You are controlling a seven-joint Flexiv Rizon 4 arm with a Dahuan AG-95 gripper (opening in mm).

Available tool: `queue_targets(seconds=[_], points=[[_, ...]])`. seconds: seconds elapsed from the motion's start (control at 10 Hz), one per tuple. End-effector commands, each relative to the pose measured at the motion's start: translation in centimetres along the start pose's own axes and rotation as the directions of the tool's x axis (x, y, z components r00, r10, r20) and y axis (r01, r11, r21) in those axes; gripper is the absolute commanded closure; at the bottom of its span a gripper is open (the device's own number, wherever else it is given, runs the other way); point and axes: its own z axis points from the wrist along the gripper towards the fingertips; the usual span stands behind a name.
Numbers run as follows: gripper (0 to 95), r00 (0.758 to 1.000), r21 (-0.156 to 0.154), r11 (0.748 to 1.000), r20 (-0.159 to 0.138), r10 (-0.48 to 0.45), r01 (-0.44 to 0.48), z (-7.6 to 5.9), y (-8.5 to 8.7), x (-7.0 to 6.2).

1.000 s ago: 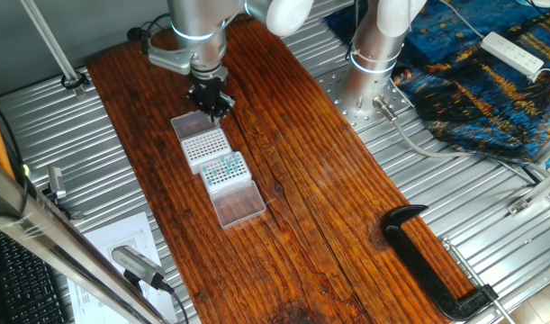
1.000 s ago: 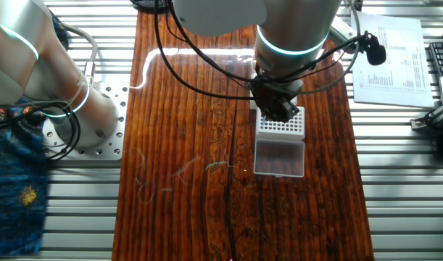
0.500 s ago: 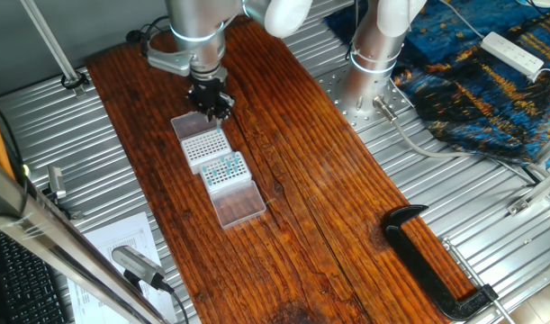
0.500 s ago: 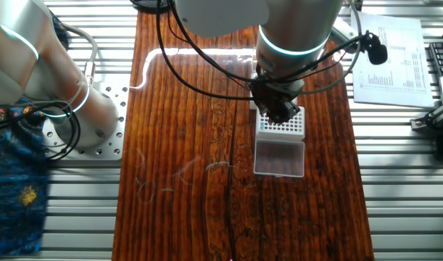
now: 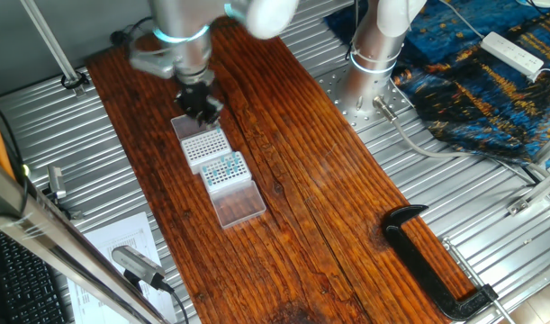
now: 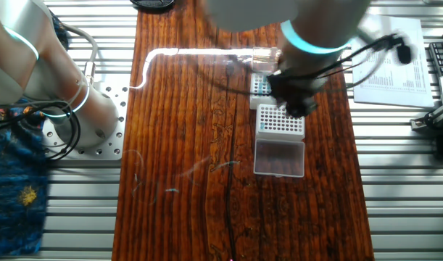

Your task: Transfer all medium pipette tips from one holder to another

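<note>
A black two-finger gripper (image 5: 201,106) is hanging from a silver robot arm (image 5: 180,31) above a dark wooden table (image 5: 329,180). The arm is blurred in both views, and the fingers are too smeared to tell whether they are apart or together, or whether they are holding anything. In one fixed view the gripper is sitting over the far end of a row of small boxes, just above a clear open lid (image 5: 186,125).

Next in the row, touching that lid, is a white holder (image 5: 206,146) with a grid of dark, vacant-looking holes. Just beside it is a second white holder (image 5: 225,169), and the medium pipette tips (image 5: 222,166) are standing in it, showing as a cluster of small teal-blue dots on its top. A second clear lid (image 5: 238,204) is lying flat at the near end of the row.

In the other fixed view the gripper (image 6: 296,104) is covering part of the row; the teal-dotted holder (image 6: 262,85) is peeking out beside it.

Well apart from the row, a black clamp (image 5: 432,261) is gripping the table edge. A printed paper sheet (image 6: 388,61) is lying on the metal bench beside the table.
</note>
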Motion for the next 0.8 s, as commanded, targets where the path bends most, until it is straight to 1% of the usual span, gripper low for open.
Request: queue_targets(seconds=[0.1, 0.2, 0.4, 0.6, 0.8], points=[[76.0, 0.998, 0.011, 0.998, 0.01, 0.069, -0.069, 0.7, 1.4, -2.0], [76.0, 0.995, 0.013, 0.995, 0.006, 0.098, -0.098, 1.1, 2.2, -2.9], [76.0, 0.993, 0.014, 0.993, 0.006, 0.117, -0.117, 1.5, 2.9, -3.5], [76.0, 0.99, 0.01, 0.99, 0.008, 0.139, -0.139, 1.9, 3.1, -3.9], [76.0, 0.984, 0.012, 0.984, 0.004, 0.179, -0.179, 2.5, 3.9, -4.7]])
